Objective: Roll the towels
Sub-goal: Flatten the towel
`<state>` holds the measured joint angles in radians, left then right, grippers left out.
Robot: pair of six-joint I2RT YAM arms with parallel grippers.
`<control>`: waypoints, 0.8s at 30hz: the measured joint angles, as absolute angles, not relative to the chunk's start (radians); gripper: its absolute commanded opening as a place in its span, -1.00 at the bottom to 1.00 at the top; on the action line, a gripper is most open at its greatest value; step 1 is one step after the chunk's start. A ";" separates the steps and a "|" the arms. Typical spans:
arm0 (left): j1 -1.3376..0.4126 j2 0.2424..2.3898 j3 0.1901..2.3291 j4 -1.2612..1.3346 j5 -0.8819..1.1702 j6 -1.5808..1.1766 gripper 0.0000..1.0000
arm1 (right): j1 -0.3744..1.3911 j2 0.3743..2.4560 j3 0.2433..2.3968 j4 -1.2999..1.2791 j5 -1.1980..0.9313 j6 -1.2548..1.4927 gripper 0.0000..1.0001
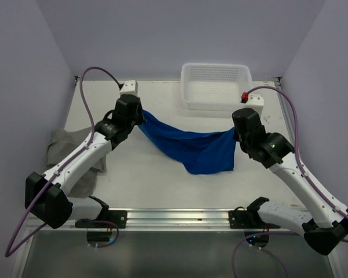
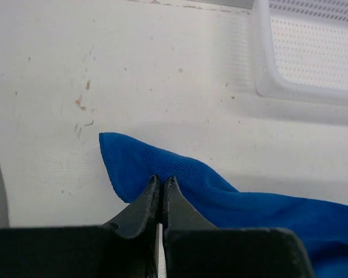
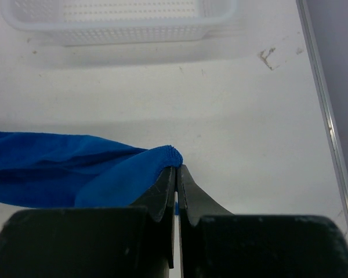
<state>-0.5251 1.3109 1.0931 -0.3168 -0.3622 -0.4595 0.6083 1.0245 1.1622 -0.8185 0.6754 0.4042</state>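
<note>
The blue towel (image 1: 191,147) hangs stretched between my two grippers, sagging in the middle with its lower edge on the table. My left gripper (image 1: 140,119) is shut on the towel's left corner; in the left wrist view the closed gripper (image 2: 162,180) pinches the blue cloth (image 2: 249,202) near its pointed end. My right gripper (image 1: 236,134) is shut on the right corner, and the right wrist view shows the gripper (image 3: 178,168) with a bunched fold of the blue towel (image 3: 58,168) at its tips. The grey towel (image 1: 61,145) lies crumpled at the left, partly under the left arm.
A white perforated basket (image 1: 216,66) stands at the back of the table, right of centre, just beyond the towel; its wall shows in both wrist views (image 2: 261,58) (image 3: 122,35). Side walls close in the table on the left and right.
</note>
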 measured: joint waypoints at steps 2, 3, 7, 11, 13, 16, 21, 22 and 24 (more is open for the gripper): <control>-0.490 1.311 1.137 -0.336 -0.351 -0.459 -1.00 | 0.604 1.057 1.212 -0.788 0.675 0.374 -1.00; -0.480 1.311 1.151 -0.342 -0.347 -0.459 -1.00 | 0.601 1.076 1.239 -0.769 0.676 0.356 -1.00; -0.429 1.291 1.174 -0.369 -0.306 -0.460 -1.00 | 0.591 1.134 1.322 -0.701 0.683 0.293 -1.00; -0.359 1.232 1.142 -0.376 -0.264 -0.469 -1.00 | 0.583 1.136 1.327 -0.660 0.687 0.257 -1.00; -0.322 1.187 1.100 -0.373 -0.245 -0.479 -1.00 | 0.581 1.131 1.316 -0.651 0.688 0.253 -0.95; -0.283 1.116 1.022 -0.366 -0.213 -0.492 -1.00 | 0.579 1.092 1.250 -0.644 0.678 0.263 -0.67; -0.273 1.022 0.846 -0.323 -0.135 -0.532 -1.00 | 0.574 0.924 1.031 -0.646 0.525 0.342 0.34; -0.273 1.010 0.806 -0.319 -0.119 -0.540 -1.00 | 0.574 0.884 0.987 -0.648 0.472 0.358 0.43; -0.273 1.000 0.740 -0.318 -0.093 -0.554 -1.00 | 0.574 0.819 0.914 -0.657 0.375 0.397 0.47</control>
